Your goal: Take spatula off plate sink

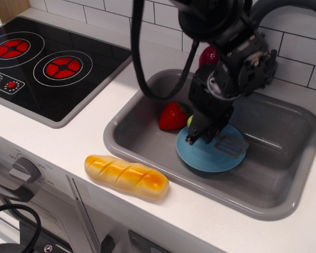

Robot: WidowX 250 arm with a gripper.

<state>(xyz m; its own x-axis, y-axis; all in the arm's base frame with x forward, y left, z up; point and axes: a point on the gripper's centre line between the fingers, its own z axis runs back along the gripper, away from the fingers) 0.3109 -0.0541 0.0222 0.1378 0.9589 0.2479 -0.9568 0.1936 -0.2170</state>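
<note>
Bread roll (126, 176) sat on the counter nearest the camera. Beyond it, in the sink (284, 195), the gripper (203, 133) had clamped the spatula (227, 143), blade sticking out to its right, just above the plate (208, 156).

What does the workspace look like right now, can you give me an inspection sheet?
Surface: white counter with grey sink.
Job's things: spatula lifted, blade above blue plate in sink.
Clutter: red strawberry in sink; bread loaf on counter.
Hand: hand shut on spatula's green handle.
Cables: black cable loops from arm over sink.
Surroundings: stovetop, tiled wall, dark faucet.
</note>
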